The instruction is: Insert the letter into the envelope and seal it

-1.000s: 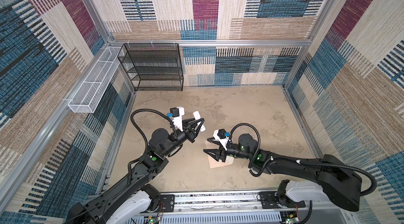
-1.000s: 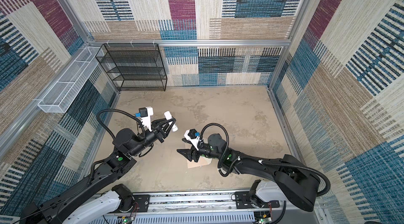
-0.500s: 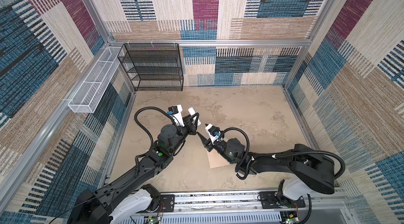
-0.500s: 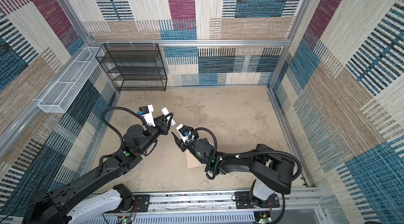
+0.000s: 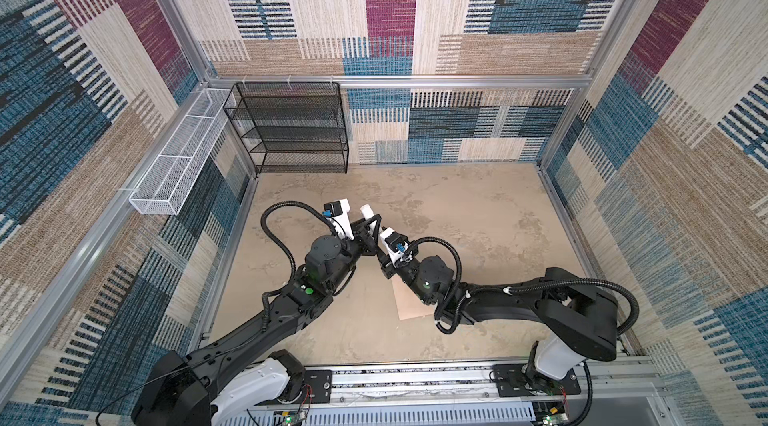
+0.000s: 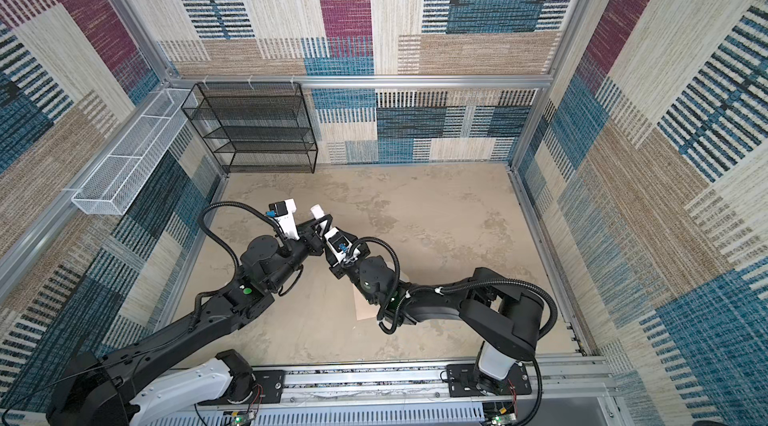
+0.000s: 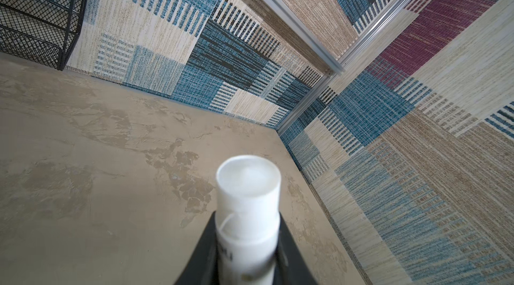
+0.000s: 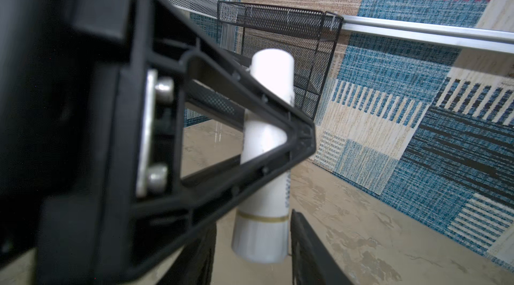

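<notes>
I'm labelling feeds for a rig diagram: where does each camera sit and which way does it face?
Top views: high over the front rail, looking down on the table; both arms show, the envelope under the right one.
Left wrist: on the left arm, looking along the left gripper and tube onto the table; its fingers show.
Right wrist: on the right arm, facing the rack; the right gripper shows low, flanking the tube's end.
Shared: both wrist views show the tube clamped in the left gripper.
</notes>
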Motion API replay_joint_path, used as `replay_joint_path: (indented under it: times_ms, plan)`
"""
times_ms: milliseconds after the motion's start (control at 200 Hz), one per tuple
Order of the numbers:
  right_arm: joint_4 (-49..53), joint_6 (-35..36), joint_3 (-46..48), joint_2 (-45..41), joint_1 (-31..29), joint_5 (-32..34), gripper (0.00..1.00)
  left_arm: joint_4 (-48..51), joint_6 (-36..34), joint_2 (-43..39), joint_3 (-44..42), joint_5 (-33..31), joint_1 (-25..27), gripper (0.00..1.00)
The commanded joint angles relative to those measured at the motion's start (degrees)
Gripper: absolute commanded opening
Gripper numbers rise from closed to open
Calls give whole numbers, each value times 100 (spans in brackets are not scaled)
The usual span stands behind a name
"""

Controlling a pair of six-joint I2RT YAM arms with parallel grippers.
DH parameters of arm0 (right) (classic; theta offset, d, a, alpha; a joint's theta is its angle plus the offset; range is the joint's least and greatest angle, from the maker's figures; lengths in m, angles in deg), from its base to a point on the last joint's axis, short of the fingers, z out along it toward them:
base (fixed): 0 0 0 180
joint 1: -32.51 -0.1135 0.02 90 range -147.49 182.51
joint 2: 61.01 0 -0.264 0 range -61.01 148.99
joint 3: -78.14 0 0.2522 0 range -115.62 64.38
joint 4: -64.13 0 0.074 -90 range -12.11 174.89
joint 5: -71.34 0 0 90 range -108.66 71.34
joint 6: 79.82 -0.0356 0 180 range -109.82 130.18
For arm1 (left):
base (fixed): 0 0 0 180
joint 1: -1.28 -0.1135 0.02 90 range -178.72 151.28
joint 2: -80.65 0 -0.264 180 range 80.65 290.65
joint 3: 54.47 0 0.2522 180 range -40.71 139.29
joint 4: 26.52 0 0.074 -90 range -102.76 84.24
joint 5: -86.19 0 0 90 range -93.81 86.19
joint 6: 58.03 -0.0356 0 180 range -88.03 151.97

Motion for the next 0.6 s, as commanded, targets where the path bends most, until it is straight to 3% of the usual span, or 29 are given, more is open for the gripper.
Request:
replay_joint_path:
  times_ms: [0,250,596]
  plan:
    - [30,64,-95,50,-3,105,43,-238,97,-1,25,-31,11,0]
    - [121,36,-147,36,-5,131,31,-220,57,-15,16,-31,21,0]
    - [385,-87,-207,-86,-4,42,26,-150,62,29,-70,45,30,0]
